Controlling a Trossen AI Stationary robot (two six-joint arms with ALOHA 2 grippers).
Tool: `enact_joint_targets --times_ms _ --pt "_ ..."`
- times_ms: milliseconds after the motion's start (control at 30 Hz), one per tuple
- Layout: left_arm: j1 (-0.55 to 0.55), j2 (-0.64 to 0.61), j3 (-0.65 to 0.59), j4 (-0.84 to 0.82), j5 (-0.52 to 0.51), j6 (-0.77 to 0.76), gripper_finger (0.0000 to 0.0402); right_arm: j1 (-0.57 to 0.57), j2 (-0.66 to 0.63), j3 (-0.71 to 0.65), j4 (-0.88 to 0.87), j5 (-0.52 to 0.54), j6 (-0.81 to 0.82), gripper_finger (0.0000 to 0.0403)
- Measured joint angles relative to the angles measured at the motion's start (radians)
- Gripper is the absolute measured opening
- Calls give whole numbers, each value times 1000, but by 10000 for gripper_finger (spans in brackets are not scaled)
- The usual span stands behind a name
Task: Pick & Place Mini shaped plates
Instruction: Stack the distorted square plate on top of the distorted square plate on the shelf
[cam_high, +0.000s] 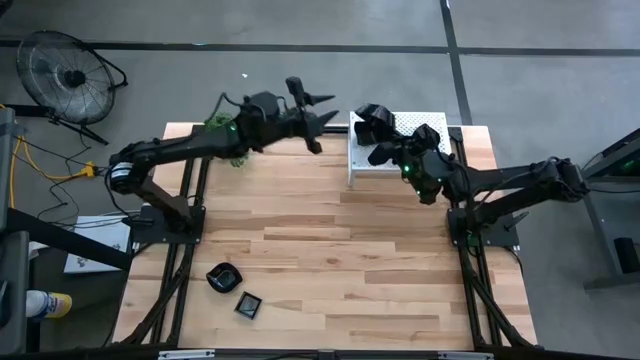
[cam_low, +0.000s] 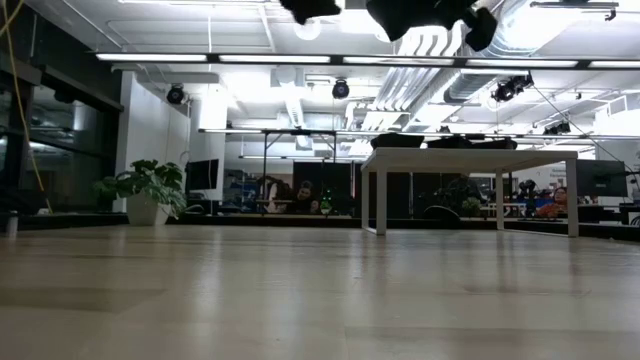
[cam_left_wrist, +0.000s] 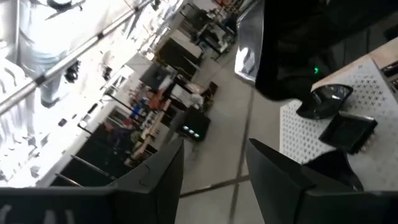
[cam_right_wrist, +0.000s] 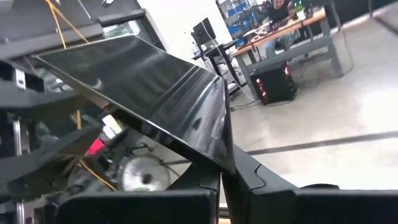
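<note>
My right gripper (cam_right_wrist: 221, 180) is shut on a glossy black square mini plate (cam_right_wrist: 155, 81), held in the air over the white perforated rack (cam_high: 405, 125) at the table's far right. My left gripper (cam_left_wrist: 217, 186) hangs open beside the rack's left side, nothing between its fingers; in the high view it shows at the far middle (cam_high: 312, 115). A rounded plate (cam_left_wrist: 328, 99) and a square plate (cam_left_wrist: 351, 130) lie flat on the rack. Two more plates, one rounded (cam_high: 223, 276) and one square (cam_high: 249, 304), rest on the wood near the front left. My right gripper pinches the square plate by one edge near a corner (cam_right_wrist: 219, 163) between its two fingers. The plate is lifted clear and tilted, and stretches away from the fingertips. The fingers reach about level toward the table's left.
The rack (cam_low: 460, 160) stands on legs above the tabletop, with dark plates on its top. Both grippers are close together above the far edge. The wooden tabletop (cam_high: 330, 250) spreads out in the middle. A fan (cam_high: 65, 75) stands off the table at far left.
</note>
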Motion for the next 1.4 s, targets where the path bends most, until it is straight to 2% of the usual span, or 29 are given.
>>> enact_joint_targets --times_ms 200,400,567,733,1000,1200,1400 --pt "117 -63 0 -133 160 -69 168 -104 0 0 -44 -141 163 0" --pt "210 -101 0 -239 281 -71 168 -229 0 0 -163 -399 349 0" --pt "258 -123 0 -303 359 -80 168 -325 -6 0 -245 -610 431 0" --pt "275 -126 0 -352 412 -88 168 -434 -13 0 -323 -851 472 0" --pt "272 -126 0 -387 411 -88 168 -534 -13 0 -366 -1078 492 0" --pt "272 -126 0 -395 413 -85 168 -585 -13 0 -442 -1147 524 0" --pt "272 -126 0 -410 413 -82 168 -580 -13 0 -463 -1072 646 0"
